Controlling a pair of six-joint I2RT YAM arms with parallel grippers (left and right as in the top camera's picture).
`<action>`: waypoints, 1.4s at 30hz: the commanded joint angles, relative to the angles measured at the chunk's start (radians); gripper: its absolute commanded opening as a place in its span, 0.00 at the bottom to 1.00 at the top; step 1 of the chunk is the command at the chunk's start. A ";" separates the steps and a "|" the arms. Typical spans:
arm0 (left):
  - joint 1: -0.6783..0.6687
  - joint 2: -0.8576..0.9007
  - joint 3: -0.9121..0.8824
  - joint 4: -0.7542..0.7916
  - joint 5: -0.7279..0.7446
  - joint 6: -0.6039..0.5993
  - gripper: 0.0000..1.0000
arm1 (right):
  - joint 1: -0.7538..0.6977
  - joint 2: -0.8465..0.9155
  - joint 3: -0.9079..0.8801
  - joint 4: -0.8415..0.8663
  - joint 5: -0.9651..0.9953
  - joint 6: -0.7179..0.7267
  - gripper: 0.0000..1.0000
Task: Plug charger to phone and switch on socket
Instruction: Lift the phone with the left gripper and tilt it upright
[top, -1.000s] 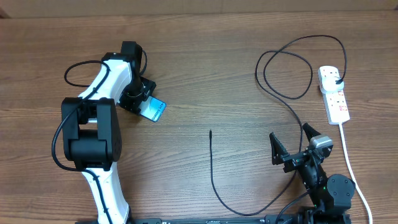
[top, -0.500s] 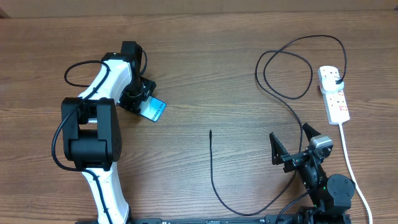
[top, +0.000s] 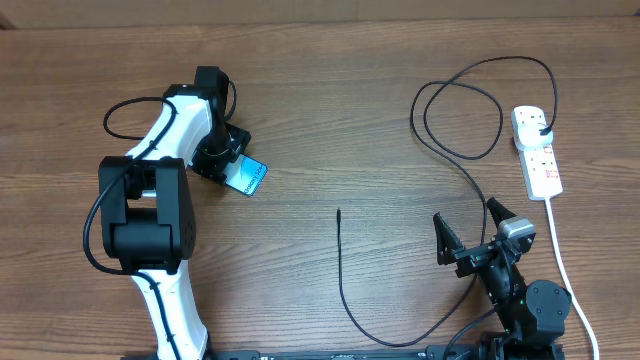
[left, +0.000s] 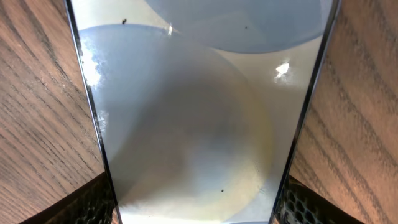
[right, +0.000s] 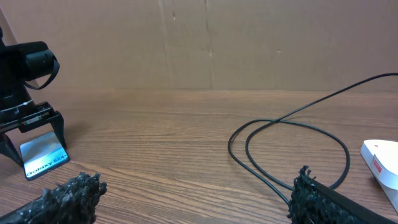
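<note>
The phone (top: 247, 176), its light blue screen up, sits at the left of the table with my left gripper (top: 232, 168) shut on its sides. In the left wrist view the phone (left: 199, 112) fills the gap between the two black fingers (left: 93, 202). From the right wrist view the phone (right: 42, 158) leans tilted in that gripper. The charger's black cable (top: 341, 260) ends in a free tip near the table's middle, loops right and up, and its plug sits in the white socket (top: 538, 155). My right gripper (top: 470, 235) stands open near the front edge, holding nothing.
The socket's thick white cord (top: 562, 260) runs down the right side past the right arm's base. Cable loops (top: 460, 100) lie at the back right. A cardboard wall (right: 211, 43) stands behind the table.
</note>
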 joint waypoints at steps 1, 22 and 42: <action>0.005 0.016 0.024 -0.025 0.018 -0.005 0.04 | 0.004 -0.010 -0.001 0.003 0.005 0.000 1.00; 0.004 0.014 0.286 -0.208 0.208 0.055 0.04 | 0.004 -0.010 -0.001 0.003 0.005 0.000 1.00; 0.005 0.014 0.288 -0.207 0.867 0.130 0.04 | 0.004 -0.010 -0.001 0.003 0.005 0.000 1.00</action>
